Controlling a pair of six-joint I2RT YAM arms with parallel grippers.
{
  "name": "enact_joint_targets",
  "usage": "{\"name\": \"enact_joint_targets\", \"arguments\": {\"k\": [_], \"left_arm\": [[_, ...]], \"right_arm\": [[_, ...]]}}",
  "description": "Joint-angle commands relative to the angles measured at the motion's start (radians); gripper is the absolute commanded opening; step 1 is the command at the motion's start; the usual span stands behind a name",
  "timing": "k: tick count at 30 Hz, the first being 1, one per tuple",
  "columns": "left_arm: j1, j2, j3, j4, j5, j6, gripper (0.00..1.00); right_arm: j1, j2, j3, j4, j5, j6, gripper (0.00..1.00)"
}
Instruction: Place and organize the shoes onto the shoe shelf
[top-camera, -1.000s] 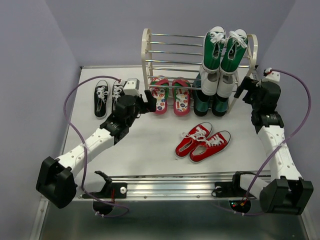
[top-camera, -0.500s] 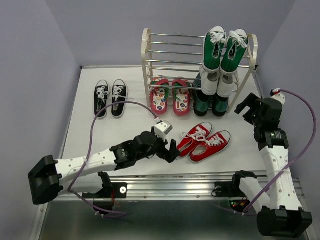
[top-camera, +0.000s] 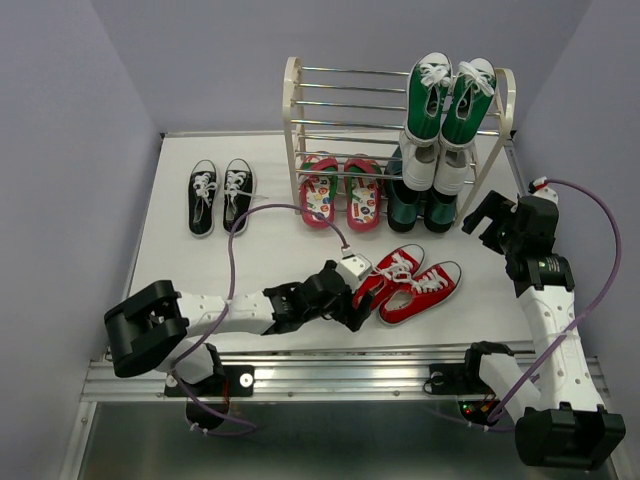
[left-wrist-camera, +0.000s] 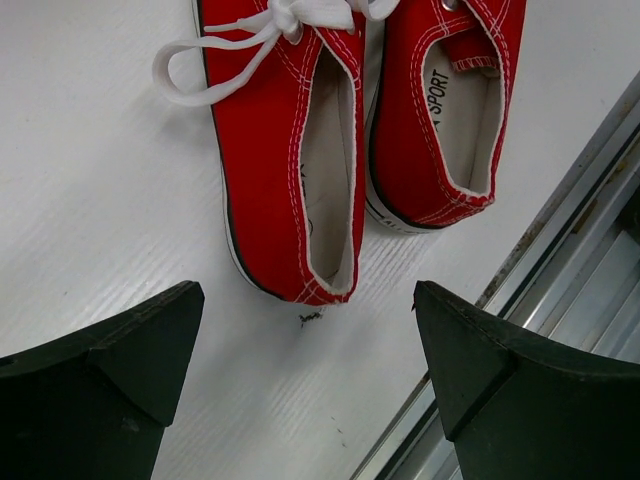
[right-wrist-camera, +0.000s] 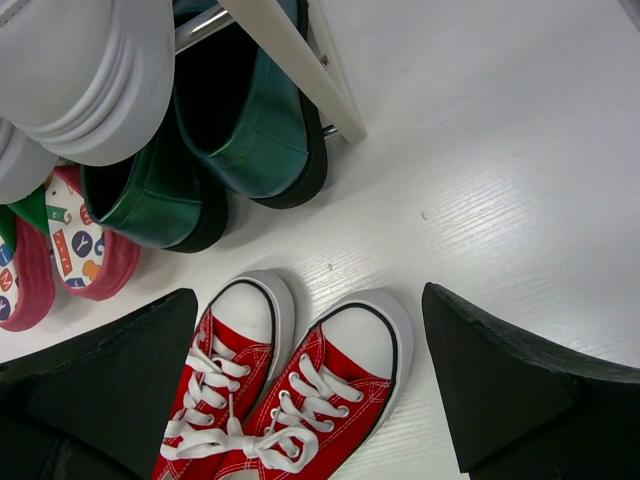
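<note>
1. The white counter (top-camera: 270, 245) sits in a pale lilac booth, with the shoe shelf (top-camera: 292, 110) against the back wall.
2. The big change is the left arm. A second ago its left claw (top-camera: 350, 303) is up by the shelf's left frame, next to the flip-flops (top-camera: 342, 192). Now it is low at the front of the counter, at the heels of the red sneakers (top-camera: 405, 285).
3. The left wrist view shows its fingers spread wide and holding nothing, with the nearer sneaker's heel lying just ahead of the gap between them.
4. The right claw (top-camera: 490, 215) has drifted only a little. It hangs fully parted and empty beside the shelf's right frame, near the dark green boots (top-camera: 420, 205), looking down on the red toes.
5. No shoe has moved. The flip-flops are at the foot of the shelf's left half and the green-and-white sneakers (top-camera: 448, 100) are on top. The black-white sneakers (top-camera: 220, 195) are on the counter left of the shelf.
6. The red pair looks like the next pick, with the grasp not yet begun.
</note>
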Motion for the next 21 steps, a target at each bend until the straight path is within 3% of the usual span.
{"name": "enact_joint_targets", "arguments": {"k": [1,6,9,21], "left_arm": [[-0.001,0.046,0.079,0.044,-0.012,0.046,0.99],[-0.001,0.095,0.119,0.047,-0.081,0.046,0.92],[-0.001,0.132,0.162,0.023,-0.107,0.044,0.76],[-0.003,0.181,0.178,0.004,-0.089,0.041,0.74]], "right_arm": [[0.004,-0.013,0.009,0.012,-0.008,-0.018,1.0],[0.004,-0.019,0.009,0.013,0.0,-0.02,1.0],[0.004,-0.017,0.009,0.015,0.001,-0.021,1.0],[0.004,-0.023,0.004,0.016,0.037,-0.017,1.0]]}}
